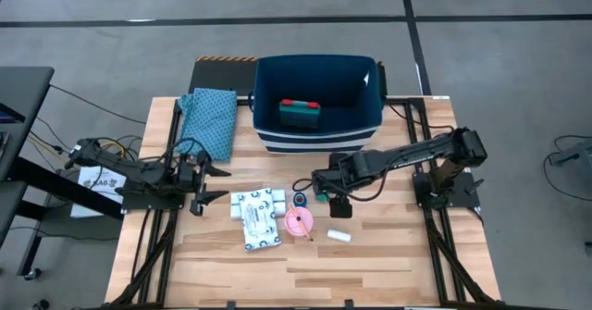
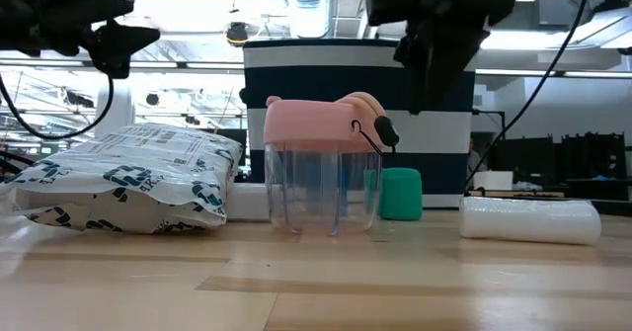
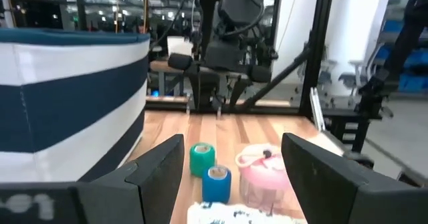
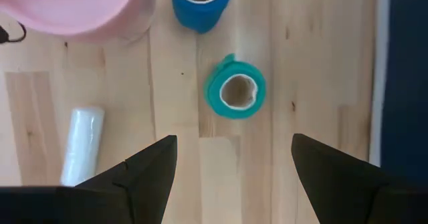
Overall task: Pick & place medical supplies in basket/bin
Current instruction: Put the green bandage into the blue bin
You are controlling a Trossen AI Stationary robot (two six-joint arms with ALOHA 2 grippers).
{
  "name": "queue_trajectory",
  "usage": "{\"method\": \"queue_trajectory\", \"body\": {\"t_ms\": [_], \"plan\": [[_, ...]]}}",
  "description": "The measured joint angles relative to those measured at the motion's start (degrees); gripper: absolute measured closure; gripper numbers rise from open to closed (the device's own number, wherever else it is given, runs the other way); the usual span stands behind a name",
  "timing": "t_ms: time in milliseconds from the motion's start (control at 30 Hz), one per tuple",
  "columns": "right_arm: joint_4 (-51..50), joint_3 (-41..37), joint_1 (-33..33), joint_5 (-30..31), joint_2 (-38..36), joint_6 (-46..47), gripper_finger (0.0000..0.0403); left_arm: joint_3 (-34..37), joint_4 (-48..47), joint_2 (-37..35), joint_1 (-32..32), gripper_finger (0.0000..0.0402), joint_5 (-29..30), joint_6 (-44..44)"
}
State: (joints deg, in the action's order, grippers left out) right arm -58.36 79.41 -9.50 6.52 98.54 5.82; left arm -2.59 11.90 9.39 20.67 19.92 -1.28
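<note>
Grey concrete floor is surrounding the pale wooden plank counter [image 1: 370,264] in the high view, where the large dark navy fabric bin with white stripes [image 1: 268,130] is sitting at the far edge with a teal-and-red box [image 1: 300,113] already lying inside it. The right gripper [image 1: 321,183] is hovering with fingers spread wide over the small teal tape roll [image 1: 321,197], beside the small blue tape roll [image 1: 302,200], the pink-lidded clear plastic cup [image 1: 299,222] and the white wrapped gauze roll [image 1: 339,237]. The left gripper [image 1: 216,182] is waiting, also wide, near the white printed packet [image 1: 259,233] and the white compartment tray [image 1: 258,202]; a teal patterned folded cloth [image 1: 209,117] is lying further back

Seen from the low view, the teal roll [image 2: 400,194] is standing upright on its end behind the cup [image 2: 322,163], looking light and slightly squashy

Through the left wrist view, both rolls [image 3: 202,159] are standing near each other, apart from the bin

Looking down the right wrist view, the teal roll [image 4: 235,89] is showing its hollow core, centred between the spread fingers [image 4: 146,167]; pinching across its outer wall should be holding it, gently, since hard squeezing would likely be crushing it
</note>
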Motion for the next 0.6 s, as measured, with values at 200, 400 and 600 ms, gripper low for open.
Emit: {"method": "queue_trajectory", "body": {"t_ms": [200,400,600], "plan": [[5.07,-4.29,0.41,-0.11,0.00,-1.40,0.0117,-4.09,-9.46,0.00,0.00,0.0161,1.48,0.00],[6.86,-7.81,2.03,0.98,0.01,-1.42,0.0117,-5.57,-10.10,0.54,-0.02,0.0161,2.45,2.03],[8.45,-10.58,3.39,0.57,0.03,-1.37,0.0117,-9.30,-13.82,5.80,0.00,0.0161,1.29,2.21]]}}
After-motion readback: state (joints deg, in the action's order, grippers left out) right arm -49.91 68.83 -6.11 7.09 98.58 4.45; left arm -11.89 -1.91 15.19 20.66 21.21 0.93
